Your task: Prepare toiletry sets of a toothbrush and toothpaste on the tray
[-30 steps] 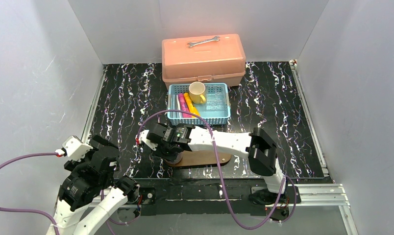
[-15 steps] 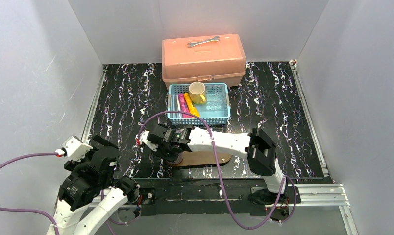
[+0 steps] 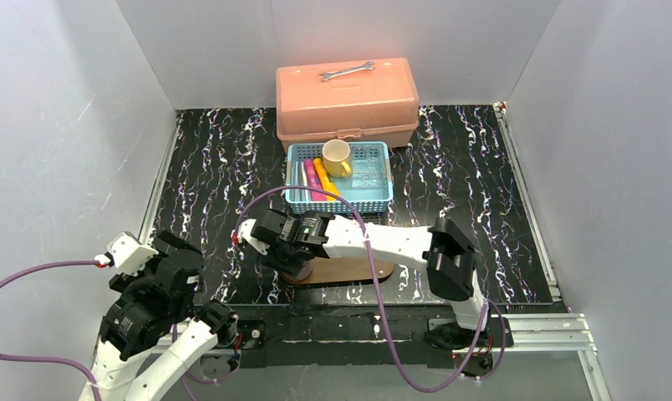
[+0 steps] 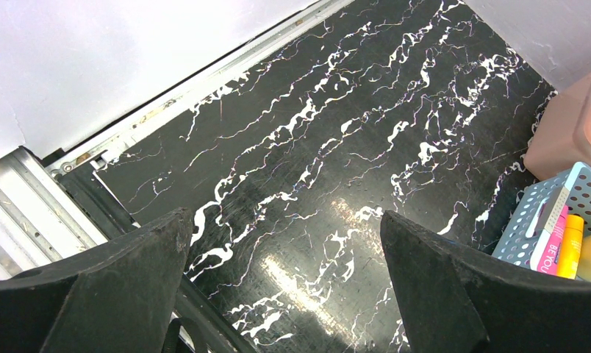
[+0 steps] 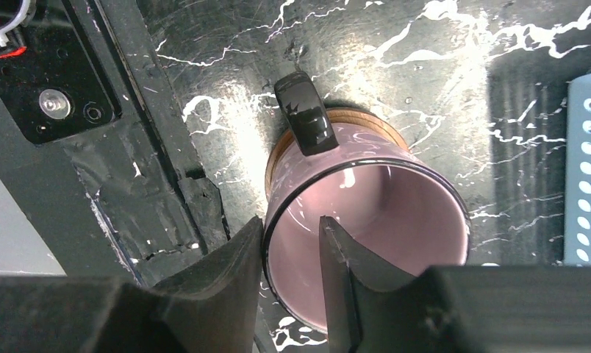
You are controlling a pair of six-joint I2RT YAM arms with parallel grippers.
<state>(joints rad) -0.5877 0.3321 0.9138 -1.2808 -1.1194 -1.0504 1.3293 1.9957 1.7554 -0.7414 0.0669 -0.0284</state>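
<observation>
The dark-brown wooden tray (image 3: 358,271) lies near the front edge. A pink mug (image 5: 395,213) with a black handle stands on the tray's left end (image 5: 272,158). My right gripper (image 5: 291,220) straddles the mug's near rim, one finger outside against it and one inside, a small gap still showing. From above the right gripper (image 3: 292,255) covers the mug. The yellow toothpaste (image 3: 324,180), pink toothpaste (image 3: 311,177) and a pale toothbrush (image 3: 300,180) lie in the blue basket (image 3: 374,200). My left gripper (image 4: 285,250) is open and empty at the front left.
A yellow mug (image 3: 336,157) stands in the basket beside the tubes. A salmon toolbox (image 3: 345,104) with a steel wrench (image 3: 347,72) on its lid stands behind the basket. Grey walls close in the left, right and back.
The right arm's elbow has shifted very slightly to the right; the gripper stays at the mug. The left arm has not moved.
</observation>
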